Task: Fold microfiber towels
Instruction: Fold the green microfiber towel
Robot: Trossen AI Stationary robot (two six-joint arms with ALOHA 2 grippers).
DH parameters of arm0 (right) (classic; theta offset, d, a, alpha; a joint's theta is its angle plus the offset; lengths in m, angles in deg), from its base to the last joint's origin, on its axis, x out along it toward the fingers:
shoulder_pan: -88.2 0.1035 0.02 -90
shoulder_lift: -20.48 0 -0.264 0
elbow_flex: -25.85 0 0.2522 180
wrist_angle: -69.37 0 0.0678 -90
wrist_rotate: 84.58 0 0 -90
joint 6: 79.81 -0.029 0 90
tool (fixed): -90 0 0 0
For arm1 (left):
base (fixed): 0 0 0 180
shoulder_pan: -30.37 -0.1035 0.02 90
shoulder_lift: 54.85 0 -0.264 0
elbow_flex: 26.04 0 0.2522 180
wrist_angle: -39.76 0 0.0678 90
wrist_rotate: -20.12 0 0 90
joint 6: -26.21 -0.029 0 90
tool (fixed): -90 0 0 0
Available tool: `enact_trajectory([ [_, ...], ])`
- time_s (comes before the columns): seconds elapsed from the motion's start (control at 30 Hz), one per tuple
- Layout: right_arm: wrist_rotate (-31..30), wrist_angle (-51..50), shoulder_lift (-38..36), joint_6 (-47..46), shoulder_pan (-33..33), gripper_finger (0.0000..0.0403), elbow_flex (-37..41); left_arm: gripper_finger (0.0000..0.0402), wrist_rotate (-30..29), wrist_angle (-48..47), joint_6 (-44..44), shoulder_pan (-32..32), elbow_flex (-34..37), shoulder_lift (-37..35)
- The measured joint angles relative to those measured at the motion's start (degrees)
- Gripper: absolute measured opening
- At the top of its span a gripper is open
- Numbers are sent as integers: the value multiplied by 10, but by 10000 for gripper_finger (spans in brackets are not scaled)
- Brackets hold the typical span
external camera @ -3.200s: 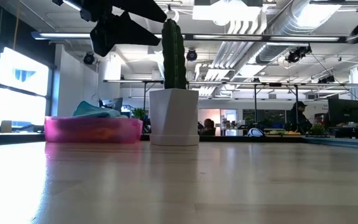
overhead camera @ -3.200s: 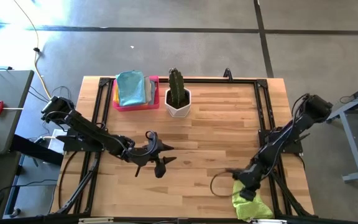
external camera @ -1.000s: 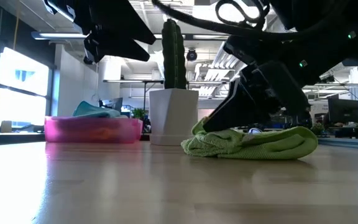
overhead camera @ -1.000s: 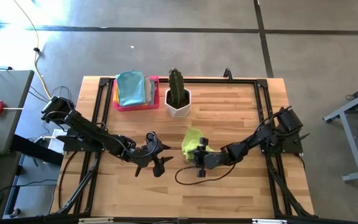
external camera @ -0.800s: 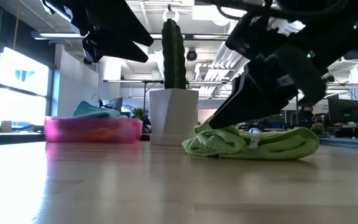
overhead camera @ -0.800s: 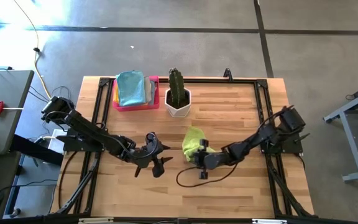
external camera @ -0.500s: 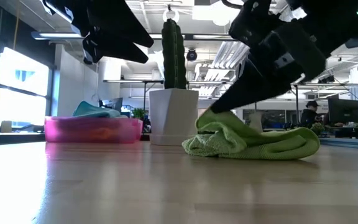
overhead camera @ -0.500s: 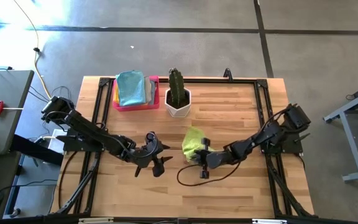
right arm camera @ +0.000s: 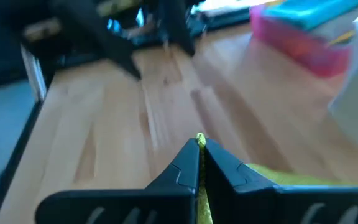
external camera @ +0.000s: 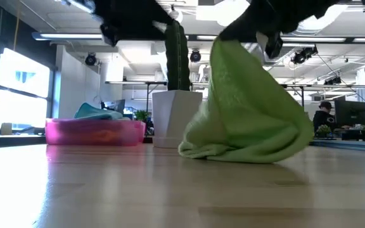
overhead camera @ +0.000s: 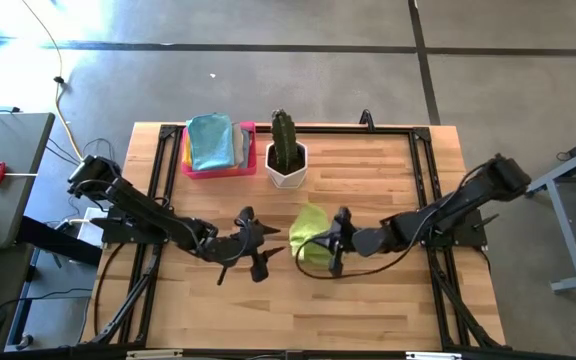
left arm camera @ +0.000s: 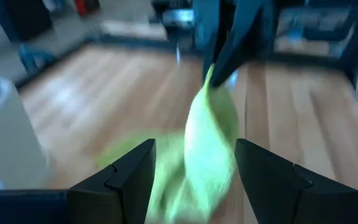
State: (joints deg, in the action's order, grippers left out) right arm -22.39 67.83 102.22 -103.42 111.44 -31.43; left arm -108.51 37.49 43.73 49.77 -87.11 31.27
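Note:
A lime green towel [overhead camera: 310,243] is at the table's middle, in front of the cactus pot. My right gripper [overhead camera: 332,242] is shut on it above the table; it also shows shut in the right wrist view [right arm camera: 200,163]. In the low view the towel [external camera: 246,107] hangs as a cone from the gripper, its lower end on the table. My left gripper [overhead camera: 264,249] is open and empty just left of the towel; in the left wrist view [left arm camera: 194,180] the towel [left arm camera: 210,140] hangs between and beyond its fingers. My right gripper pinches the towel's top point [left arm camera: 211,73] between its two shut fingers; a small tip of cloth [right arm camera: 199,140] sticks out past them. The towel hangs below the fingers, spread wide downward, with its bunched lower end [external camera: 239,151] on the table. One layer or several, I cannot tell.
A pink tray [overhead camera: 192,167] with folded towels, a light blue one [overhead camera: 211,140] on top, stands at the far left. A cactus in a white pot [overhead camera: 287,158] stands beside it, just behind the green towel. Bare wood lies toward the near edge.
My right gripper has gone up and toward the table's middle, still shut on the towel. The towel, which lay bunched on the table, is drawn up into a hanging cone; its lower end has stayed on the table. My left gripper has barely moved.

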Motion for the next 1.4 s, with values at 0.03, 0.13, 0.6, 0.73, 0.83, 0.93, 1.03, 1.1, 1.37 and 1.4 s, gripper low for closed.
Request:
enact_trajectory([
  [0.03,-11,-5,-8,2,-1,1,-4,209,-11,29,-13,-2,-1,7],
  [0.13,-41,-31,-25,16,-3,0,-28,209,-36,87,-47,-9,0,28],
  [0.6,-88,-172,-26,5,-33,0,-130,209,-102,315,-129,-53,0,151],
  [0.73,-89,-172,-26,1,-43,0,-130,209,-157,362,-236,-51,0,164],
  [0.83,-89,-172,-26,1,-48,0,-130,209,-187,373,-272,-55,0,164],
  [0.93,-92,-172,-26,1,-55,0,-130,209,-165,408,-303,-58,0,164],
  [1.03,-93,-171,-26,1,-64,0,-130,209,-118,422,-317,-62,0,164],
  [1.1,-93,-171,-25,1,-69,0,-130,209,-100,425,-317,-67,-1,164],
  [1.37,-86,-171,-25,5,-69,0,-130,209,-107,417,-327,-102,-24,164],
  [1.4,-86,-171,-25,7,-67,0,-130,209,-118,418,-327,-105,-26,164],
])
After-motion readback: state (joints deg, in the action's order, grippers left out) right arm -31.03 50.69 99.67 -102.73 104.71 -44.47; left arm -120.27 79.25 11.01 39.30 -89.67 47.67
